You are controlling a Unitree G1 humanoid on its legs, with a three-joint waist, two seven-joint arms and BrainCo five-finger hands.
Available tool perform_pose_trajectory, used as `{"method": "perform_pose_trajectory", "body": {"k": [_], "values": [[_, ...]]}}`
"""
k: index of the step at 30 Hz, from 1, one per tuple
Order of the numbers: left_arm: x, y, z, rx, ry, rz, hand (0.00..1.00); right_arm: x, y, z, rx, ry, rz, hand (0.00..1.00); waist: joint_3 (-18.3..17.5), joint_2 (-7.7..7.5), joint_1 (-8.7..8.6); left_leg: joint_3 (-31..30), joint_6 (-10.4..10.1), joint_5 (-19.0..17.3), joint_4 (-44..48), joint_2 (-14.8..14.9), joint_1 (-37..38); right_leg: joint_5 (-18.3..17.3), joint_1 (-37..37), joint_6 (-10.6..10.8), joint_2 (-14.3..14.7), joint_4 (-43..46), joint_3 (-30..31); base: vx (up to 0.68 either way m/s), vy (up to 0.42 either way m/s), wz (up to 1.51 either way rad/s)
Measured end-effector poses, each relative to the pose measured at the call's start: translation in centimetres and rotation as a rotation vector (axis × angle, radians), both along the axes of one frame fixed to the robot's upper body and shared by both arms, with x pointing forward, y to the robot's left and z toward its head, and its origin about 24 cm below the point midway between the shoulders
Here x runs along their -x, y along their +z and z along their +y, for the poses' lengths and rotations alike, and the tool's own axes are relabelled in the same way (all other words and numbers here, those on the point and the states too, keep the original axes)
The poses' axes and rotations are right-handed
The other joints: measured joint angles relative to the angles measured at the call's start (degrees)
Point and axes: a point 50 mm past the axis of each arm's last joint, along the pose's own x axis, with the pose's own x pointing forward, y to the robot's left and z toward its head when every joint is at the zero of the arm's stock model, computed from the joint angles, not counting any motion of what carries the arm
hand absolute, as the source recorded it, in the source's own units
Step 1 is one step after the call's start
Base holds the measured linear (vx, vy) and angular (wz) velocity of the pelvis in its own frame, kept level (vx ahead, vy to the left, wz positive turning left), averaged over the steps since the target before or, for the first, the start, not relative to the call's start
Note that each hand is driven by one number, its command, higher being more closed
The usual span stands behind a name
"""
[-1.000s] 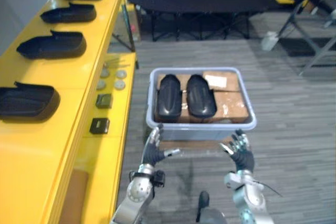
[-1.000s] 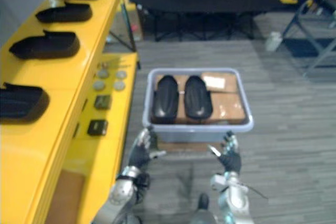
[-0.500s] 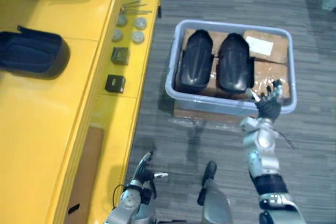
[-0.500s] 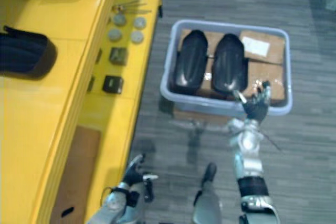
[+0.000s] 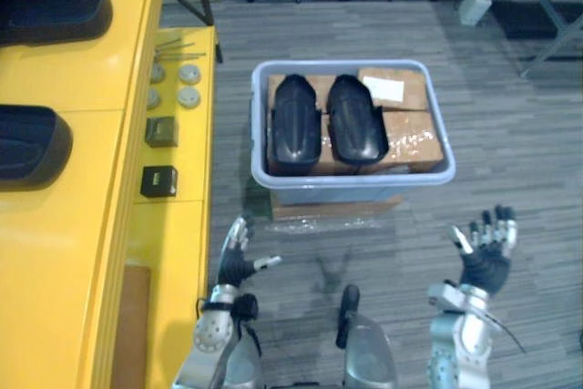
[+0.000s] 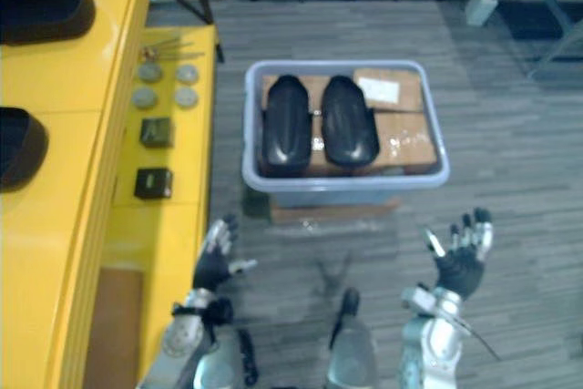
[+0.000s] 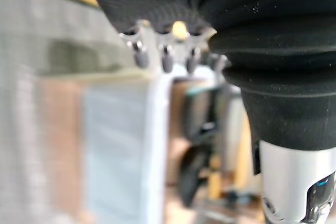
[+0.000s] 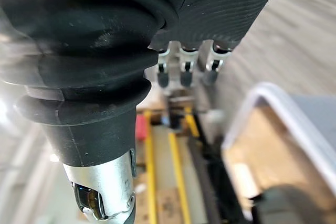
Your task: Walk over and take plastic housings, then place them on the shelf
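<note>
Housings (image 5: pixel 296 125) lie in the tub (image 5: pixel 355 179), long axes pointing away; left hand (image 5: pixel 235 266) nearer than right hand (image 5: pixel 483 257), both with fingers wide, empty.

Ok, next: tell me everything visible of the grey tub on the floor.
The tub is a pale grey plastic bin, rectangular with rounded corners and a rolled rim, open-topped and level. It sits on a flat brown slab on the floor, apart from the yellow shelf. Cardboard boxes fill its bottom, one with a white label; two black plastic housings lie side by side on them. The left hand and right hand, both open, hover short of it.
</note>
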Motion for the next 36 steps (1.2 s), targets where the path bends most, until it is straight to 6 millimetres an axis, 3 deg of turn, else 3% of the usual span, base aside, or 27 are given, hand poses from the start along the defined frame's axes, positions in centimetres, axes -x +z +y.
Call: {"method": "perform_pose_trajectory", "body": {"k": [2,4,5,7,8,9,10,13,14,15,17,19,21,24,29,33,36], "values": [[-0.5,1.6,0.5,0.076,0.027,-0.070,0.00,0.2,0.1,0.2,0.028,0.034,-0.004,0.00,-1.00,-0.64,-0.97,-2.96,-0.86,0.49,-0.66,0.11,-0.22,-1.51,1.39,0.99,0.51,0.28,1.00,0.05,-0.041,0.67],[-0.6,2.3,0.4,0.124,0.025,-0.097,0.00,0.0,0.4,0.5,0.083,0.057,0.003,0.00,-2.64,-0.94,-1.15,-5.43,-1.65,0.95,-0.74,0.14,-1.17,-6.24,1.42,2.40,0.58,2.55,0.95,0.08,-0.124,0.70],[-0.6,2.2,0.1,0.164,0.027,-0.074,0.00,-0.4,0.7,0.6,0.114,0.075,-0.003,0.00,-2.83,-0.41,-1.18,-7.13,-2.06,1.35,-0.84,1.01,-1.15,-8.14,1.99,1.80,1.45,4.52,-0.41,0.08,-0.172,0.59],[-0.2,1.3,-0.6,0.232,0.022,-0.016,0.00,-1.1,1.1,1.2,0.136,0.125,-0.013,0.00,-3.60,0.71,-1.04,-7.61,-1.03,3.07,-1.72,1.74,-1.18,-9.75,2.28,0.60,2.42,5.68,-2.32,0.07,-0.167,0.48],[0.2,0.7,-1.4,0.243,-0.012,0.024,0.00,-1.5,1.4,1.5,0.142,0.153,-0.031,0.00,-4.00,1.47,-1.13,-7.30,0.89,5.51,-1.82,1.79,-2.13,-10.08,2.90,0.07,2.36,5.04,-3.91,0.06,-0.140,0.49],[0.6,0.3,-2.2,0.248,-0.047,0.054,0.00,-1.4,1.5,1.3,0.146,0.150,-0.035,0.00,-4.20,2.04,-1.15,-6.72,1.44,7.09,-2.11,1.75,-2.52,-10.01,3.83,-0.14,2.22,4.06,-5.32,0.11,-0.201,0.74],[1.2,-0.3,-3.0,0.260,-0.079,0.083,0.00,-1.4,1.7,0.9,0.158,0.149,-0.032,0.00,-4.81,3.31,-1.13,-5.82,0.69,8.85,-4.16,1.76,-2.04,-9.86,5.33,-0.43,2.13,2.65,-7.21,0.11,-0.133,0.70],[2.0,-0.6,-5.0,0.305,-0.137,0.106,0.00,-1.6,2.0,-0.3,0.145,0.130,-0.038,0.00,-6.65,6.25,-1.10,-2.68,-0.01,9.45,-9.27,0.52,-1.36,-9.07,7.17,-0.40,1.17,-0.21,-10.30,0.08,-0.018,0.53],[2.0,-0.5,-5.1,0.308,-0.138,0.105,0.00,-1.7,2.0,-0.3,0.136,0.129,-0.032,0.00,-6.88,6.54,-0.99,-2.79,-0.24,9.59,-11.12,-0.42,-0.49,-8.88,7.26,-0.23,0.78,-0.41,-10.29,0.06,0.062,0.21],[2.0,-0.6,-4.9,0.304,-0.136,0.104,0.00,-1.8,1.7,-0.1,0.124,0.137,-0.018,0.00,-7.01,6.63,-0.37,-2.92,-1.79,10.78,-15.35,-2.09,1.92,-8.56,7.29,0.23,0.02,-0.43,-9.84,0.03,0.093,-0.01],[2.0,-0.4,-4.8,0.292,-0.137,0.097,0.00,-2.0,1.0,1.0,0.091,0.163,0.015,0.00,-7.22,6.20,0.45,-2.46,-1.02,12.35,-18.77,-4.14,3.91,-6.95,7.08,0.36,-1.19,-1.31,-8.15,0.00,0.139,-0.11],[2.2,-0.3,-4.2,0.279,-0.127,0.089,0.00,-2.1,-0.4,2.9,0.024,0.222,0.066,0.00,-7.80,4.77,0.79,-1.08,-0.90,12.35,-19.02,-4.78,4.01,-5.88,6.87,0.62,-1.60,-2.67,-6.46,-0.01,0.111,-0.20],[2.1,-0.3,-3.8,0.242,-0.144,0.085,0.00,-2.1,-1.9,4.7,-0.111,0.256,0.094,0.00,-8.90,2.00,1.41,-0.35,-0.73,12.25,-19.56,-5.19,4.00,-4.98,6.07,0.73,-1.78,-3.33,-5.34,-0.01,0.096,-0.21],[1.6,0.2,-4.0,0.178,-0.149,0.065,0.00,-1.7,-3.5,6.0,-0.204,0.308,0.133,0.00,-10.11,-0.02,1.99,0.28,-0.47,12.10,-20.00,-5.39,4.96,-4.05,6.04,0.22,-1.81,-3.39,-3.93,0.01,0.061,-0.15],[-0.2,2.1,-3.3,0.170,-0.120,-0.015,0.00,-1.7,-4.9,8.7,-0.223,0.482,0.184,0.00,-10.48,-0.27,2.07,0.26,0.31,10.87,-18.41,-5.35,4.85,-2.71,6.05,0.05,-1.88,-2.79,-3.94,-0.02,0.057,-0.04],[-0.6,2.5,-3.3,0.163,-0.124,-0.029,0.00,-1.8,-5.6,9.0,-0.222,0.499,0.223,0.00,-10.91,1.05,2.23,0.19,1.10,7.07,-11.77,-3.97,3.36,-2.69,3.43,0.02,-2.51,4.19,-2.83,-0.06,0.105,-0.09],[-0.7,2.6,-3.3,0.162,-0.122,-0.032,0.00,-2.3,-5.4,8.8,-0.199,0.508,0.216,0.00,-11.14,1.94,2.11,0.43,2.19,5.03,-8.11,-2.56,1.76,0.04,2.52,-2.60,-2.47,3.89,-1.90,-0.10,0.126,-0.22]]}}
